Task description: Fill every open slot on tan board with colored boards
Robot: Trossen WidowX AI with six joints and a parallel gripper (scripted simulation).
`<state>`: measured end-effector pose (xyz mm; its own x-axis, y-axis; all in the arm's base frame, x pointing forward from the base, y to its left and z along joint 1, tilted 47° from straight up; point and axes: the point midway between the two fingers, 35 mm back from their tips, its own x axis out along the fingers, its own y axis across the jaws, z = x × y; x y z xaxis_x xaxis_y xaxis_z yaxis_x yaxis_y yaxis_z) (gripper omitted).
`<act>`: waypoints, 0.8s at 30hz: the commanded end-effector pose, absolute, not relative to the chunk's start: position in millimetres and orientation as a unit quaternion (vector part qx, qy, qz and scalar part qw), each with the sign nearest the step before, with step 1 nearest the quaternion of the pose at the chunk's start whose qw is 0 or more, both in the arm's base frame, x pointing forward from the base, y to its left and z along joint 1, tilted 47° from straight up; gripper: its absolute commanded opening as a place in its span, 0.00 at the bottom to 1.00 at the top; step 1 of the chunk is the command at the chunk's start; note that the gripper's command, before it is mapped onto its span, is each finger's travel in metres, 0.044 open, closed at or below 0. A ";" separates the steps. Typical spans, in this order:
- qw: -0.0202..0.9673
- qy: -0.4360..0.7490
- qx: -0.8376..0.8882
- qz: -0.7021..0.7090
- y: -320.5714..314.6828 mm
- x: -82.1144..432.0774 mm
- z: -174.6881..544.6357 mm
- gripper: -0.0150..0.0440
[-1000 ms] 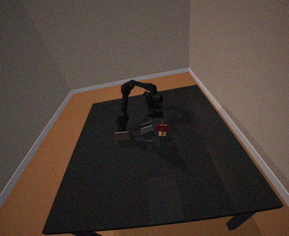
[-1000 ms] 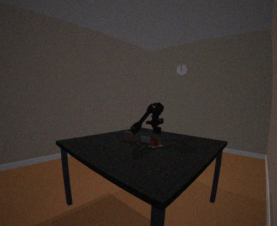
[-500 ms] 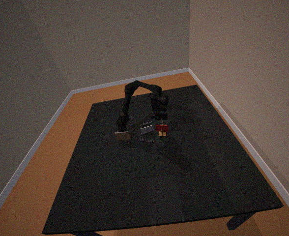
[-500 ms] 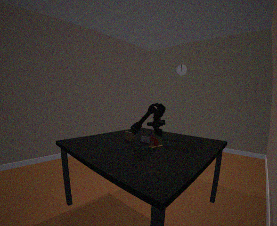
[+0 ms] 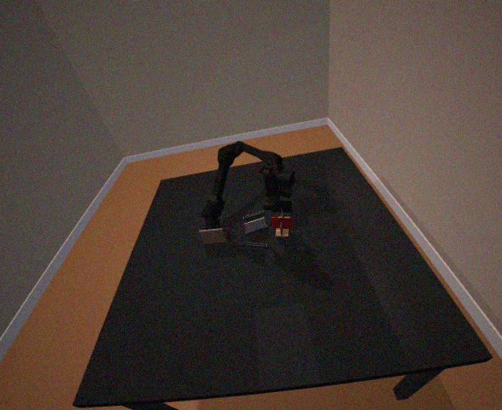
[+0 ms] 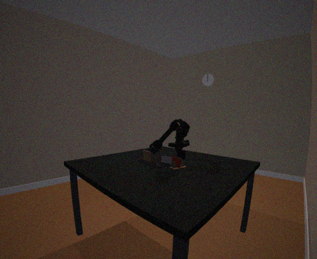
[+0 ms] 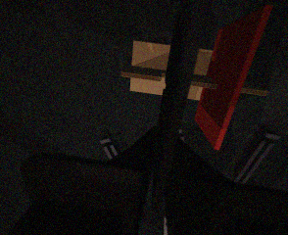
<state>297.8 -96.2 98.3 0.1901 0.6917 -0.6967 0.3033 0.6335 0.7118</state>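
Gripper [image 5: 281,208] [image 6: 181,156] [image 7: 160,132] nearly closed, gripping dark board [image 7: 176,73], colour unclear. Board's long axis ran crosswise over standing tan board [image 5: 281,228] [image 7: 141,75], beside seated red board [image 5: 277,222] [image 6: 176,161] [image 7: 232,69]; slot alignment couldn't be told.

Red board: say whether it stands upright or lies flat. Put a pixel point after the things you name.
Upright: the red board [image 5: 282,221] [image 6: 176,161] [image 7: 227,78] rises crosswise over the tan board [image 7: 141,76], its top edge raised.
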 end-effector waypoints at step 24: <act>0.659 0.617 0.404 0.148 -84.7 301.6 88.0 0.25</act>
<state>301.0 -87.3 89.0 0.1934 0.6905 -0.6970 0.3025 0.6338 0.7119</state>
